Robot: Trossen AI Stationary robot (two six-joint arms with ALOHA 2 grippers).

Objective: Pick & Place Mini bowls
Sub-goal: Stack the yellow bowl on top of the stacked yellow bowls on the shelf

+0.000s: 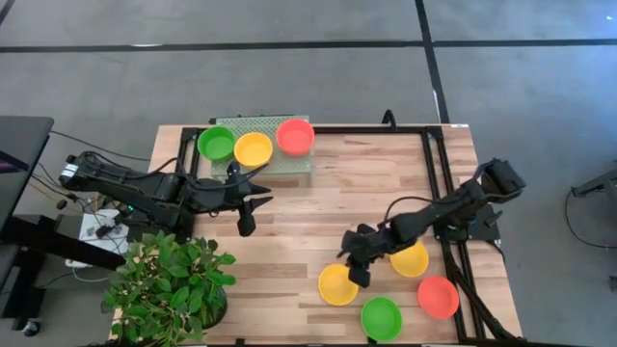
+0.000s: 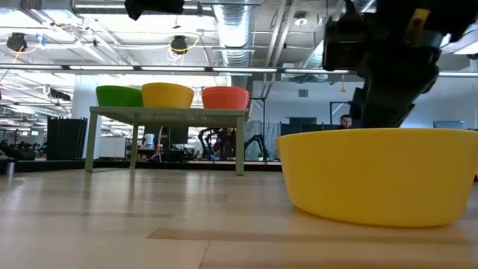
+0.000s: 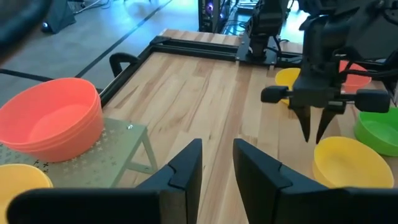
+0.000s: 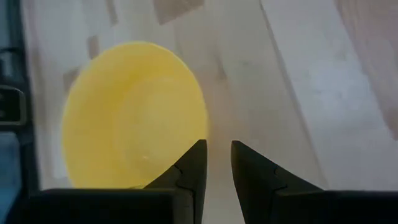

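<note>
fingers: right gripper [image 4: 215,158] slightly parted, empty (left gripper [image 3: 216,163] parted too, waiting by the rack [image 1: 289,164])
yellow bowl [image 1: 337,284]: on table, rim just below the right fingertips
nearer arm: right

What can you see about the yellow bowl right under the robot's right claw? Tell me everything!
The yellow bowl is small, round and shallow, and looks like smooth plastic. It sits upright and empty on the wooden table, near the front edge, with a green bowl beside it. The right gripper hangs just over its rim, fingers slightly apart with nothing between them. I cannot tell whether they touch it.
</note>
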